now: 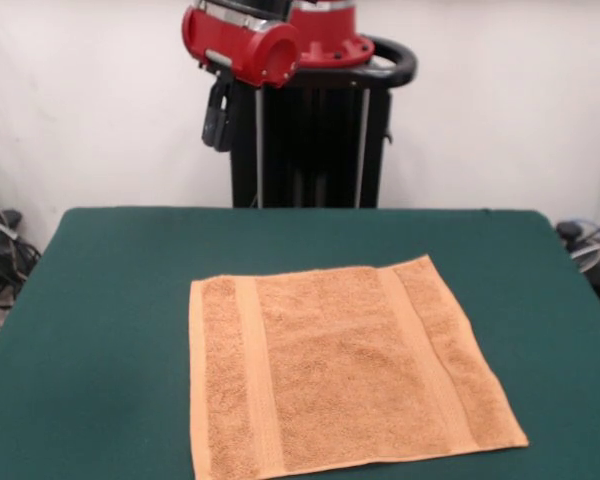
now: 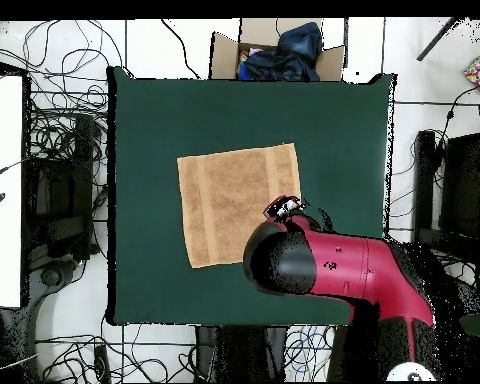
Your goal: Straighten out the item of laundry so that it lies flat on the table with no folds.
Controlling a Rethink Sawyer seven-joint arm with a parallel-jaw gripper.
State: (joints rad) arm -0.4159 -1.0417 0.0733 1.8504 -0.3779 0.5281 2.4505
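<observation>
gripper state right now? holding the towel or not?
Gripper: closed and empty, not holding the towel, over a corner of the flat orange-tan terry towel.

One towel (image 1: 345, 368) with two woven bands, one table (image 1: 120, 300), one cardboard box (image 2: 274, 52).

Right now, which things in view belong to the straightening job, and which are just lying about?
Belongs to the job:
- towel, spread flat, no folds showing
- green table beneath it
- arm, raised above the towel's corner; its claw is in view

Just lying about:
- cardboard box of dark cloth beyond the table
- cables on the floor
</observation>
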